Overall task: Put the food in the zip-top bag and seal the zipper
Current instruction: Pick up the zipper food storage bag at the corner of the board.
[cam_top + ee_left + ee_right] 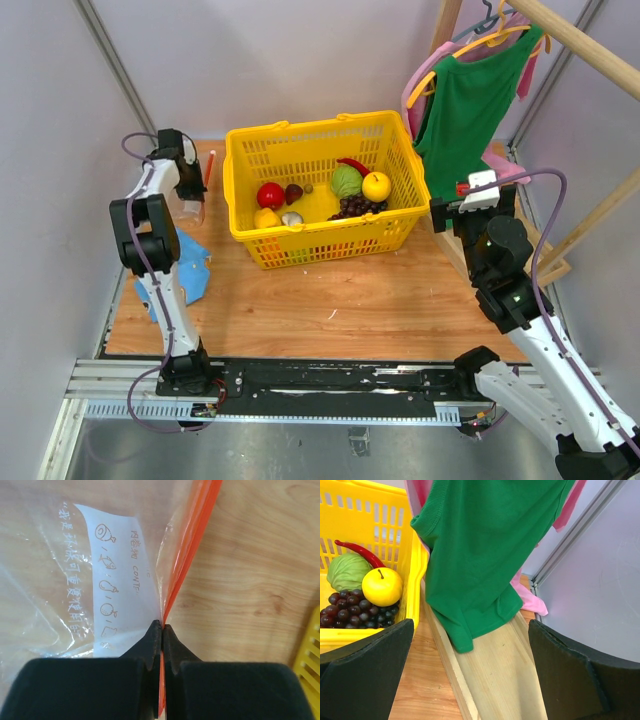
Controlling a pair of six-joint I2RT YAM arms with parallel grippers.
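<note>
The zip-top bag [75, 580] is see-through with a white printed label and lies on the wooden table at the far left [190, 210]. My left gripper [162, 626] [190, 187] is shut on its zipper [192, 535], a red-orange strip [209, 170]. The food lies in the yellow basket [320, 240]: a round yellow fruit [376, 186] [382, 586], a green piece [346, 181] [347, 571], a red fruit [270, 194], a yellow pepper [266, 217], dark grapes [355, 612] and a red chili [360, 552]. My right gripper [450, 207] [470, 675] is open and empty, right of the basket.
A green shirt [470, 100] [490, 545] and pink clothes hang on a wooden rack [495, 675] at the far right, just ahead of the right gripper. A blue cloth [185, 270] lies by the left arm. The basket's corner [310, 660] is right of the bag.
</note>
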